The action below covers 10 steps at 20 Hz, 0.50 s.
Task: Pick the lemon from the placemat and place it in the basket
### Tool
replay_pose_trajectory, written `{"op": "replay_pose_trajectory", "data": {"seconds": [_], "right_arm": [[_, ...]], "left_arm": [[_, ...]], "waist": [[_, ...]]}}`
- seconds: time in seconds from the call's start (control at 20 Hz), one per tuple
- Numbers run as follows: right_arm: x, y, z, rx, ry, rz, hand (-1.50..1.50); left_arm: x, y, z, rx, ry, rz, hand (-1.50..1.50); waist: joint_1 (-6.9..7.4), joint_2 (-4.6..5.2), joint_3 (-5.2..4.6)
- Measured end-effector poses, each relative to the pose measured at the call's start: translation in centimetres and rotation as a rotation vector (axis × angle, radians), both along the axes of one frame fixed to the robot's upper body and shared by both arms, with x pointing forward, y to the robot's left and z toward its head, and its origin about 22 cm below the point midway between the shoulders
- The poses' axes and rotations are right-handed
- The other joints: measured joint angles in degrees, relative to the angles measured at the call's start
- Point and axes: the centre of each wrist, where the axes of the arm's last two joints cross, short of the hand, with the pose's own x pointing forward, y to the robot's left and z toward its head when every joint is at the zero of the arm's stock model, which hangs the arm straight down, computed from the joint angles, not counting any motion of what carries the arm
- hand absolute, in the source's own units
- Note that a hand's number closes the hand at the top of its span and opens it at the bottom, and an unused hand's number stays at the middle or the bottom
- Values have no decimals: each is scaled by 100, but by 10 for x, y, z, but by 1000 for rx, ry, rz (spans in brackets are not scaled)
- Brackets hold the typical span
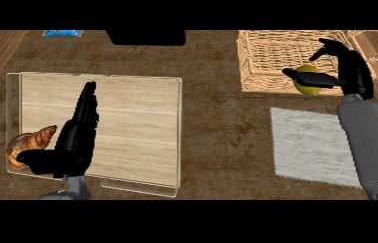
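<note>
The left hand [74,137] comes in from the lower edge, far to the left of the basket [249,62]. It rests open, its black fingers straight and together and its thumb spread toward a brown, ridged croissant [33,139]. Under it lies a pale wood-grain board [136,117], rectangular, with a clear, glassy rim. The croissant sits at the board's edge farthest from the basket. Below the basket a soft, nubby white placemat [314,147] lies flat on the dark, mottled wooden counter [221,137], with the grey right forearm along its outer side. The right hand [347,69] is curled round the lemon [308,84], thumb across its yellow skin, holding it over the middle of the basket's lower edge, partly inside the rim line. The basket is square, woven of light wicker, with thick walls and an open inside. A bare strip of counter separates it from the board. Left of the basket at the far edge are a black block [146,37] and a small blue thing [63,33].
</note>
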Motion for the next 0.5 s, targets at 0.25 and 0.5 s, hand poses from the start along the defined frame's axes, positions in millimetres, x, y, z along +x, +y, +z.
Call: {"op": "replay_pose_trajectory", "data": {"seconds": [0.25,0.5], "right_arm": [[-2,-5,11,38,-128,-20,-150],[-9,-13,30,42,-218,-81,-150]], "left_arm": [[-3,1,1,0,6,10,0],[-5,5,2,-3,6,12,0]], "waist": [[-10,9,12],[-28,12,16]]}}
